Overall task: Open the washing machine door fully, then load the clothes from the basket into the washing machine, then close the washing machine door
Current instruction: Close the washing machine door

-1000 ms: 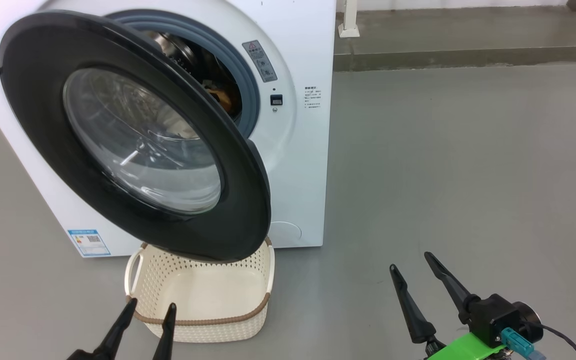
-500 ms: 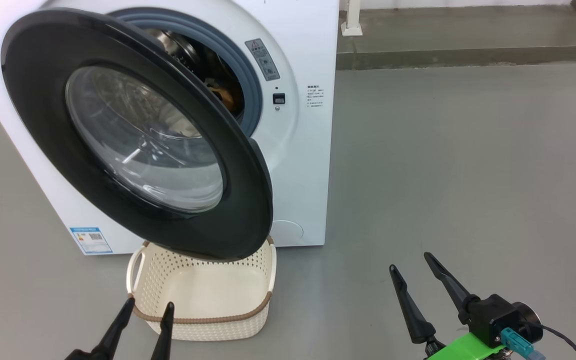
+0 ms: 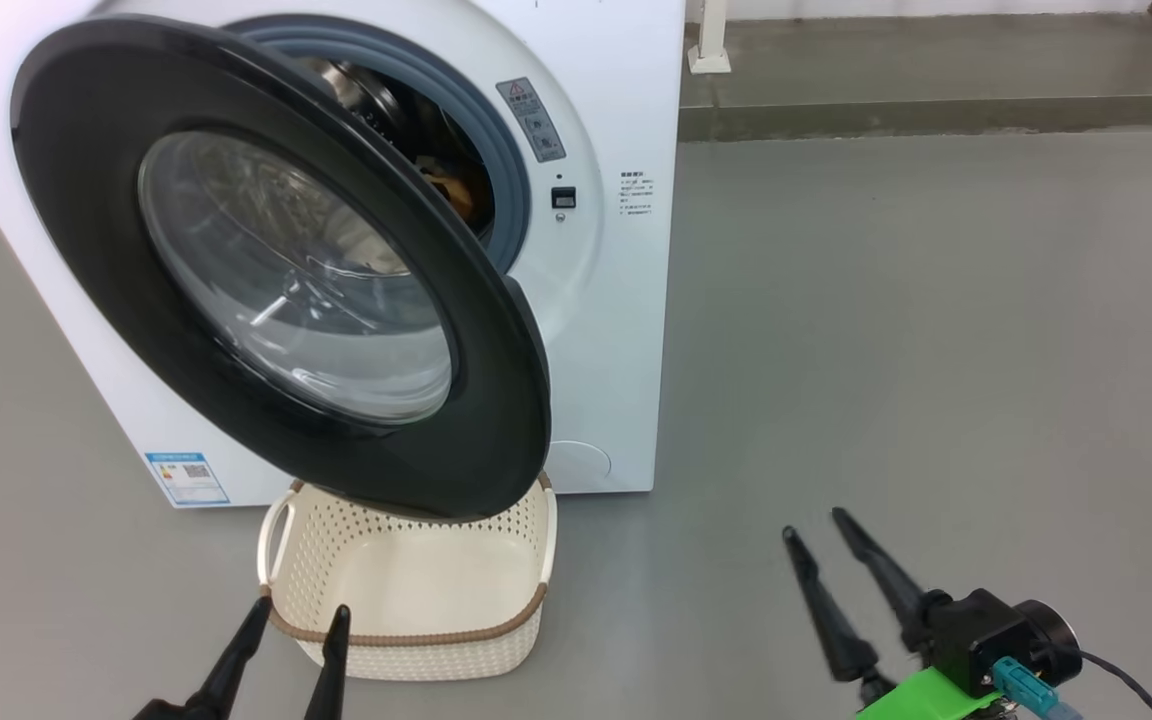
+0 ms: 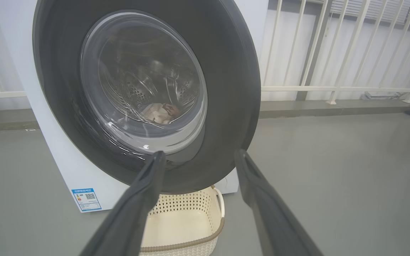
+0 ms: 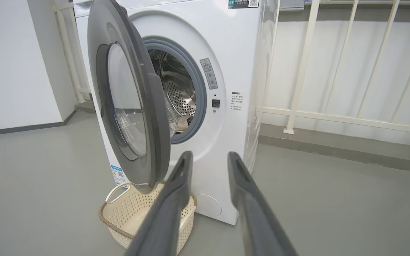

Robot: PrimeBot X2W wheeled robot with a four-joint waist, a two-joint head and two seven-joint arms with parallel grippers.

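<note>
Washing machine door (image 3: 76, 190) hangs part-open, its lower edge above the far rim of the basket (image 3: 406, 638).

Left gripper (image 3: 301, 607): fingers apart, empty, at the basket's near-left rim.

Basket looks empty. Clothes (image 3: 451, 195) lie inside the washing machine (image 3: 616, 330), up behind the basket.

Right gripper (image 3: 814, 523): fingers apart, empty, well right of the basket.

My risks for closing:
- A finger could skid on the glossy rim.
- The left fingers could knock the basket.
- A garment near the gasket could get pinched, so the latch misses.
</note>
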